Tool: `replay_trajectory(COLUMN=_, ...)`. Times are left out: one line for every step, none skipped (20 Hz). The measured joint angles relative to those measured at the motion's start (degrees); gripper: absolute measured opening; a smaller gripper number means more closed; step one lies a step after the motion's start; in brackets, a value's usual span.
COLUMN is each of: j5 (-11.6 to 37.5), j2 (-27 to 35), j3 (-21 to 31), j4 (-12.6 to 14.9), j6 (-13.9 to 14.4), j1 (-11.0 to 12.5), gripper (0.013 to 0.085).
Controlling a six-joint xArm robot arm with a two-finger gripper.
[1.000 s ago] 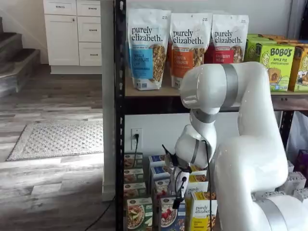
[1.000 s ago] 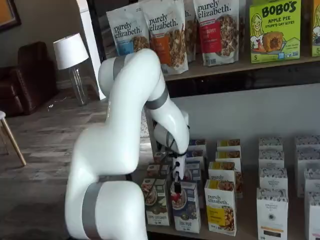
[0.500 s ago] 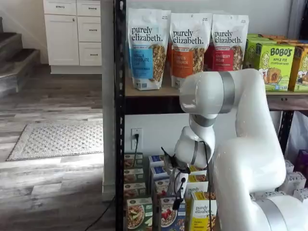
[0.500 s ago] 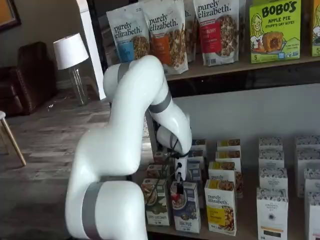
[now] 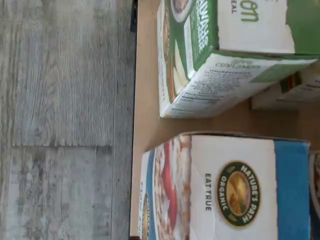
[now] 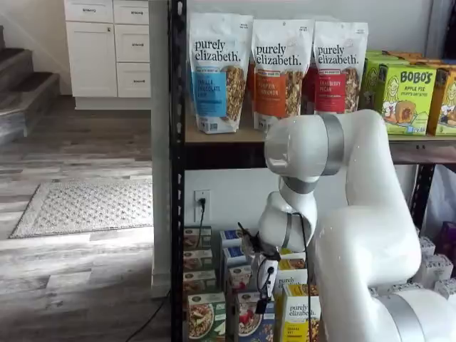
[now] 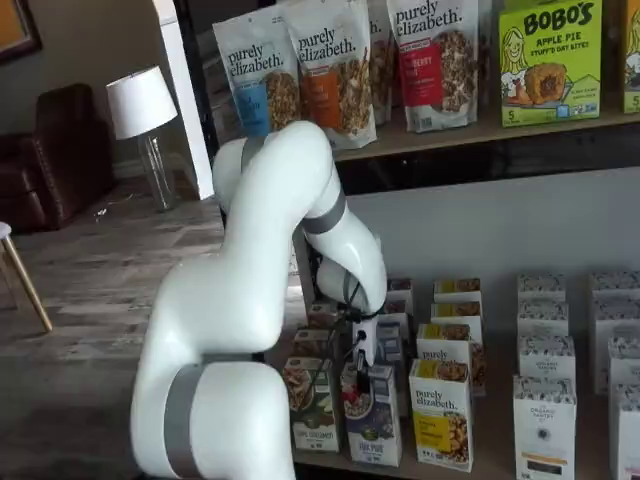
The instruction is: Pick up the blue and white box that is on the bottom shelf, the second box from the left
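The blue and white box (image 7: 371, 427) stands at the front of the bottom shelf (image 7: 493, 432), between a green-and-white box (image 7: 312, 405) and a yellow-and-white box (image 7: 441, 417). It also shows in a shelf view (image 6: 249, 318). My gripper (image 7: 361, 372) hangs right over the box's top; its black fingers show side-on with no plain gap. It shows in a shelf view (image 6: 262, 283) too. In the wrist view the box's white and blue top (image 5: 235, 187) is close, with the green-and-white box (image 5: 220, 55) beside it on the tan shelf board (image 5: 146, 120).
Rows of the same boxes stand behind the front ones. White boxes (image 7: 545, 420) fill the shelf's right part. Granola pouches (image 6: 217, 71) and Bobo's boxes (image 7: 548, 60) stand on the tier above. A black post (image 6: 177, 178) stands at the left. Wood floor (image 5: 65, 100) lies off the shelf's edge.
The arm's elbow has sunk and the wrist has come down a little, bringing the fingers closer to the top of the front blue and white box. The boxes have not moved.
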State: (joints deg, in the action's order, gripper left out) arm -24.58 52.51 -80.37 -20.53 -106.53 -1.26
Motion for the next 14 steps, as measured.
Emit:
replay_trajectory(j5=0.0, j2=0.2, j3=-0.2, j4=0.3, j6=0.2, j1=0.0, gripper=0.0850)
replay_trajectory(j5=0.0, j2=0.5, j3=-0.4, j4=0.6, j6=0.5, j1=0.0, gripper=0.0850)
replay_trajectory(j5=0.0, j2=0.7, j3=-0.6, j4=0.8, j6=0.7, j1=0.0, gripper=0.0850)
replay_trajectory(j5=0.0, j2=0.9, j3=-0.8, j4=1.1, j6=0.9, j1=0.0, gripper=0.0850)
replay_trajectory(j5=-0.1, j2=1.1, j3=-0.9, j4=1.4, j6=1.1, j1=0.1, gripper=0.0850)
replay_trajectory(j5=-0.1, j2=1.2, j3=-1.1, j4=1.6, j6=1.3, j1=0.1, gripper=0.0850)
replay_trajectory(j5=-0.2, j2=1.4, j3=-1.2, j4=1.9, j6=1.6, j1=0.1, gripper=0.0850)
replay_trajectory(j5=-0.3, j2=1.5, j3=-1.3, j4=2.4, j6=2.0, j1=0.1, gripper=0.0850)
replay_trajectory(j5=-0.3, j2=1.7, j3=-1.4, j4=2.7, j6=2.3, j1=0.1, gripper=0.0850)
replay_trajectory(j5=-0.4, j2=1.8, j3=-1.5, j4=3.0, j6=2.6, j1=0.1, gripper=0.0850)
replay_trajectory(j5=-0.4, j2=1.9, j3=-1.6, j4=3.4, j6=2.9, j1=0.1, gripper=0.0850)
replay_trajectory(j5=-0.5, j2=2.0, j3=-1.7, j4=3.7, j6=3.2, j1=0.1, gripper=0.0850)
replay_trajectory(j5=-0.5, j2=2.1, j3=-1.8, j4=4.1, j6=3.5, j1=0.1, gripper=0.0850)
replay_trajectory(j5=-0.5, j2=2.2, j3=-1.9, j4=4.5, j6=3.8, j1=0.1, gripper=0.0850)
